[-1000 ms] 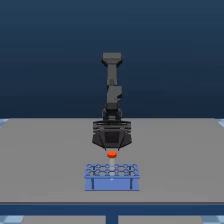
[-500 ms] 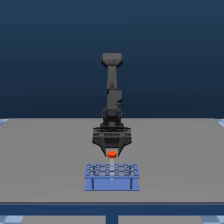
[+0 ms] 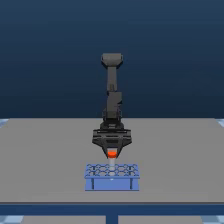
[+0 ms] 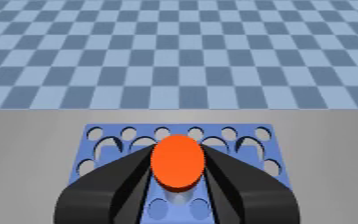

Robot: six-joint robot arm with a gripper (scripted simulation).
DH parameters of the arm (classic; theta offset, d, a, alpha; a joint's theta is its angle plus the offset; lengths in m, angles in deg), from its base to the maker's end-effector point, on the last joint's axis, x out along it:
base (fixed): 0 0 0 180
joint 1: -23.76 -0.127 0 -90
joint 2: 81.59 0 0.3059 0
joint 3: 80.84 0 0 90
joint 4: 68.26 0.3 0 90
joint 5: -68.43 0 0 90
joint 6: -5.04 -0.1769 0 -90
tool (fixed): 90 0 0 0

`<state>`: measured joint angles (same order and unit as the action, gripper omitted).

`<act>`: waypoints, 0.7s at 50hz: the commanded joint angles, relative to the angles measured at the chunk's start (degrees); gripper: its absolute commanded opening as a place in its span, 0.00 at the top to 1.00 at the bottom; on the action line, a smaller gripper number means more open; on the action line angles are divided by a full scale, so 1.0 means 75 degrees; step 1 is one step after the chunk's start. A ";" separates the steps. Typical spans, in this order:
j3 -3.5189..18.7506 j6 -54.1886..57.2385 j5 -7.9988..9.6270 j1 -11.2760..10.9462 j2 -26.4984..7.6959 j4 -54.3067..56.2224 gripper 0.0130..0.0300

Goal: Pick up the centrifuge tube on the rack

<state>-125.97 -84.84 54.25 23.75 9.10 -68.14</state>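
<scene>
Resting on a grey table (image 3: 45, 150), blue rack (image 3: 112, 177).

desk (image 3: 45, 150) looking matt grey, smooth | rack (image 3: 112, 183) showing flat blue plastic | pincer (image 4: 177, 192) appearing matt black | tube cap (image 4: 177, 161) reading smooth orange-red

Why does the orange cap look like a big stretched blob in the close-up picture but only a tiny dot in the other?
Wrist view: the camera sits right above the centrifuge tube, so its cap looms large, oval and soft-edged between the dark fingers, hiding the body. Exterior view: far off, flat even light, the cap a small glow above the rack, whose holes blur together.
</scene>
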 commanded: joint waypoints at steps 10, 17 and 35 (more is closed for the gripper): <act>0.0000 -0.0001 -0.0035 -0.0001 0.0000 0.0000 1.00; -0.0004 0.0002 -0.0021 0.0001 -0.0003 0.0000 1.00; 0.0119 0.0006 0.0352 0.0001 0.0247 0.0004 1.00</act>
<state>-125.38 -84.81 55.66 23.76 10.45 -68.12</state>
